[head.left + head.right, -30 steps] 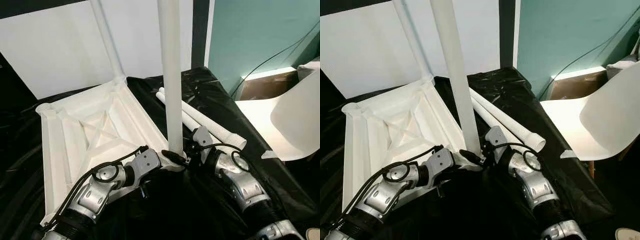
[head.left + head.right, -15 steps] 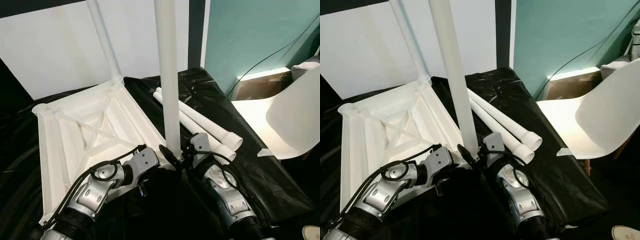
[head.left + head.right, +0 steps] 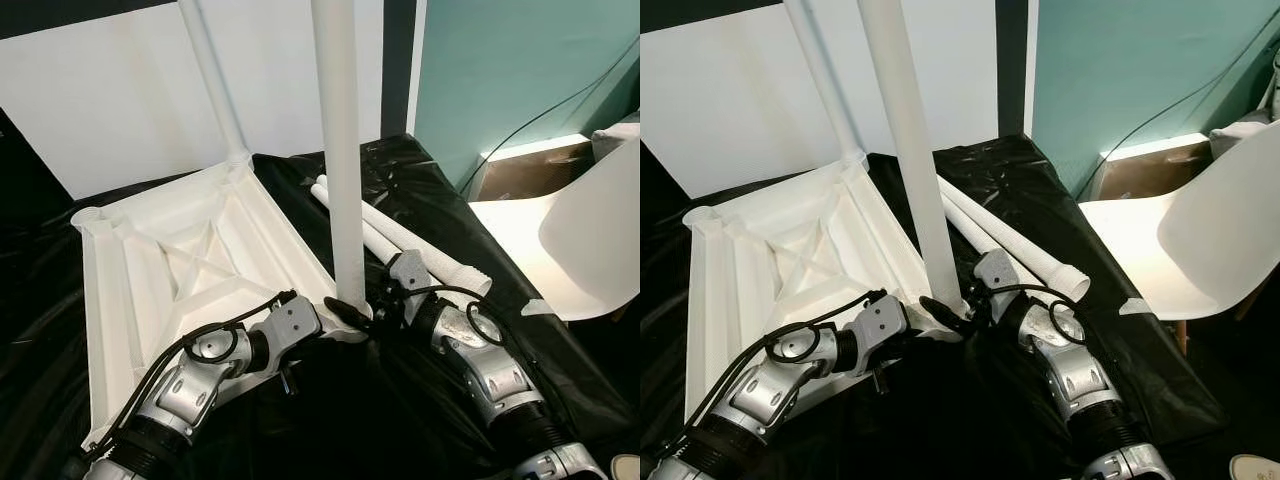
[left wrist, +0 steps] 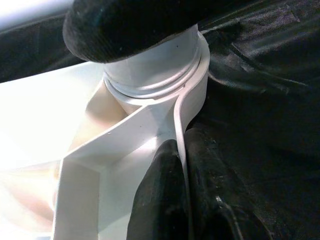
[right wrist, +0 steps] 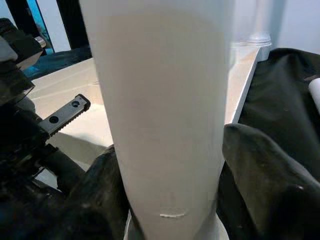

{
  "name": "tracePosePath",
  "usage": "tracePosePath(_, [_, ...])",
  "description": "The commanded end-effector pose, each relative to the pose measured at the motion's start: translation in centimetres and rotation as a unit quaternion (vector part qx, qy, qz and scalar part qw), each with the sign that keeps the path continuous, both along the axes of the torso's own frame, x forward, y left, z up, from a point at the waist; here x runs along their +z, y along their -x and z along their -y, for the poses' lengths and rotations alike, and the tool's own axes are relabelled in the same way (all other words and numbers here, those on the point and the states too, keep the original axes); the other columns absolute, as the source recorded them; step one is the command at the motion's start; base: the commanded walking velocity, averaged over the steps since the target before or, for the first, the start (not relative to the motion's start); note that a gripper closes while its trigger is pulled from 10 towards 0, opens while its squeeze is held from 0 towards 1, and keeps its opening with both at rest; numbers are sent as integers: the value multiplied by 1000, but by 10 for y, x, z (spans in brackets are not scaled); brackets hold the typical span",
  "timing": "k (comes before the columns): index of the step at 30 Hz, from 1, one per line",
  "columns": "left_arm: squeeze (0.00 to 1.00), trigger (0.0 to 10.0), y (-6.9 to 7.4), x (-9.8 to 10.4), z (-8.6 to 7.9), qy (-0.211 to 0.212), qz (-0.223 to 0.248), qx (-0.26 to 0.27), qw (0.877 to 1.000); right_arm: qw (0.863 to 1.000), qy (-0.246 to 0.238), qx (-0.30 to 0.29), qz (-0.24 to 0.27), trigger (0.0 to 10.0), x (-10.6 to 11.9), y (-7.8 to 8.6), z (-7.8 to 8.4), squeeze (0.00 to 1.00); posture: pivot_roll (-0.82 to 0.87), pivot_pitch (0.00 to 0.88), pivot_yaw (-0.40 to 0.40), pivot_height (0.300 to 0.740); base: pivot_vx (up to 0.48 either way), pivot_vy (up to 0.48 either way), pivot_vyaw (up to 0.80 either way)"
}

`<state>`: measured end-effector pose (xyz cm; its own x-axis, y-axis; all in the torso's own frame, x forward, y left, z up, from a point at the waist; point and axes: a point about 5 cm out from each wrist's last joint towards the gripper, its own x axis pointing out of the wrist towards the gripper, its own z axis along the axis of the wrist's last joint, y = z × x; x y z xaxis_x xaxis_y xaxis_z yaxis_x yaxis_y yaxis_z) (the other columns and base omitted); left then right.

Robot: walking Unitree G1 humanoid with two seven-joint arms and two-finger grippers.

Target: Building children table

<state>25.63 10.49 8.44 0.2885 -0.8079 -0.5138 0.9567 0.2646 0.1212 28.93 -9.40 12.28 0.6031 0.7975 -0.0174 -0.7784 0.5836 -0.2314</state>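
Since half a second ago the right arm has swung outward, its elbow now further to the right, while its gripper stays at the foot of the upright leg. On the left, the upturned white tabletop [image 3: 170, 270] lies on the black-covered table [image 3: 400, 170], ribbed underside up, with a far leg [image 3: 212, 80] already standing in its back corner. The left gripper [image 4: 175, 190] is pinched together on the thin rim wall beside the near corner socket, one finger on each side of it; the left wrist view shows this clamp and the leg's ringed collar sitting in the socket. The near leg [image 3: 340, 150] rises from that corner. The right gripper [image 5: 170, 200] is closed around its base, black fingers [image 5: 260, 175] pressing either side of the tube. Further right, two loose legs [image 3: 420, 245] lie side by side on the black cover, and beyond the table stands a white chair [image 3: 590, 240].
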Motion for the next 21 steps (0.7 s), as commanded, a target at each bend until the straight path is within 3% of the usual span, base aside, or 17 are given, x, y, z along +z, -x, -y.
tracePosePath(1, [0,10000,35,-50,-7,-45,-128,-25,990,1000,17,-23,-4,0,0,-4,8,0,125,0,49,740,0,0,0])
tracePosePath(6, [0,10000,35,-50,-7,-45,-128,-23,990,999,4,-24,-24,0,-6,2,2,0,128,0,46,740,0,0,0])
tracePosePath(9, [0,10000,35,-50,-7,-44,-128,-22,990,997,-29,-67,-30,0,-13,9,-5,0,131,0,42,740,0,0,0])
tracePosePath(11, [0,10000,35,-50,-7,-44,-128,-21,991,980,-88,-177,-11,0,-11,5,1,0,135,0,45,740,0,0,0])
tracePosePath(12, [0,10000,35,-50,-7,-44,-128,-21,991,980,-88,-177,-11,0,-11,5,1,0,135,0,45,740,0,0,0])
tracePosePath(14, [0,10000,35,-50,-7,-44,-128,-22,991,960,-117,-253,8,0,-8,0,15,0,132,0,50,740,0,0,0])
tracePosePath(21, [0,10000,36,-50,-9,-48,-128,-23,990,957,-109,-269,24,0,-4,-2,21,0,133,0,50,740,0,0,0])
